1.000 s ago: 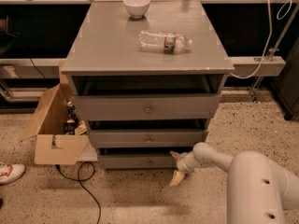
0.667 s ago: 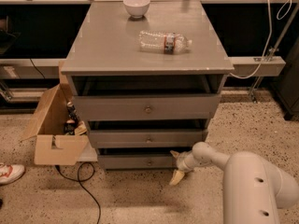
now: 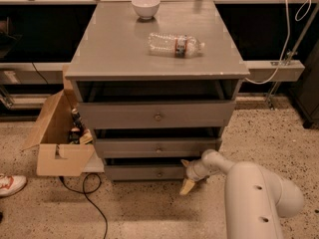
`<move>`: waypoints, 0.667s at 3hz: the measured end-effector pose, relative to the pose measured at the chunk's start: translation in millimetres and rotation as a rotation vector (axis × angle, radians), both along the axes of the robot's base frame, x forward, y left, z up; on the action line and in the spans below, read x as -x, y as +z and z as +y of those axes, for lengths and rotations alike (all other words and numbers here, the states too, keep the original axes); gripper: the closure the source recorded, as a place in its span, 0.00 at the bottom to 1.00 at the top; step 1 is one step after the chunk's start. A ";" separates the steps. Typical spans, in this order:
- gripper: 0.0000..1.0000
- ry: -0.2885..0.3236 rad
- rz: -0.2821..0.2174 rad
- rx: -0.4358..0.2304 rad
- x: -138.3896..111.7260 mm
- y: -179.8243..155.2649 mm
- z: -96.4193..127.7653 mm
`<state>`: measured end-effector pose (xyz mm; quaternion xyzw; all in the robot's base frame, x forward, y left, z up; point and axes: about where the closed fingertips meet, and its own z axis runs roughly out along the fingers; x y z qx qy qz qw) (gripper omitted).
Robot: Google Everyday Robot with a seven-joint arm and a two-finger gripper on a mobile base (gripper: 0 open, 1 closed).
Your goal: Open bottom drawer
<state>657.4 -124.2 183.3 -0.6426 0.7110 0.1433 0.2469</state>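
The grey cabinet (image 3: 114, 49) has three drawers. The bottom drawer (image 3: 137, 173) is the smallest, low near the floor, with a tiny round knob (image 3: 159, 173). It sits a little way out, with a dark gap above it. My gripper (image 3: 186, 175) is at the drawer's right end, to the right of the knob, on a white arm that comes in from the lower right. One yellowish finger (image 3: 187, 187) points down to the floor, another (image 3: 185, 163) sits at the drawer's upper right corner.
An open cardboard box (image 3: 57, 143) with bottles stands left of the cabinet, with a black cable (image 3: 87, 193) on the floor. A white bowl (image 3: 145, 6) and a clear plastic bottle (image 3: 175, 45) lie on the cabinet top. A shoe (image 3: 10, 183) is at far left.
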 end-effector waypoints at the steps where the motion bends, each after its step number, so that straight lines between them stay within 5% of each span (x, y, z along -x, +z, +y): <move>1: 0.00 0.013 0.016 0.000 -7.0 -8.1 6.8; 2: 0.27 0.024 0.036 0.003 -4.5 -16.3 6.6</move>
